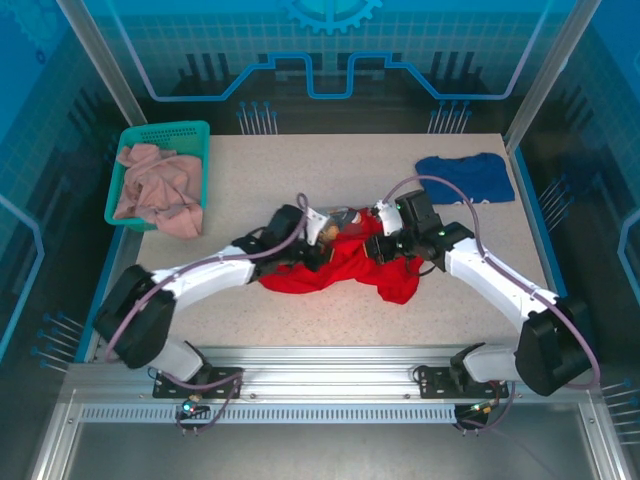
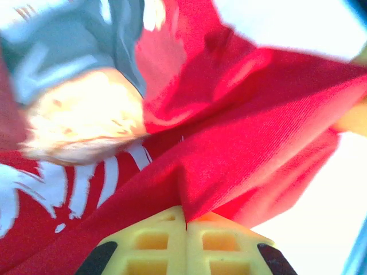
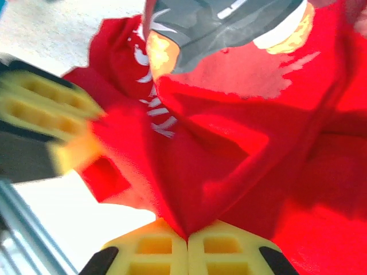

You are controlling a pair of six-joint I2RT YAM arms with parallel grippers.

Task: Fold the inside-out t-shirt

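Crumpled red t-shirt [image 1: 345,270] on the table [image 1: 300,170].
Soft, limp, light cloth; left gripper [image 2: 186,226] clamps its eleven o'clock edge, right gripper [image 3: 187,236] its two; hems likely grip best.

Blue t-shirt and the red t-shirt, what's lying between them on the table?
In the top view, the right arm's wrist sits over that stretch, with bare tabletop around it, between the dark blue t-shirt and the red t-shirt.

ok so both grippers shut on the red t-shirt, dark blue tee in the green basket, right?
No: the top view shows the dark blue tee on the table at far right; the green basket holds a pinkish garment. Left gripper and right gripper are indeed shut on the red t-shirt.
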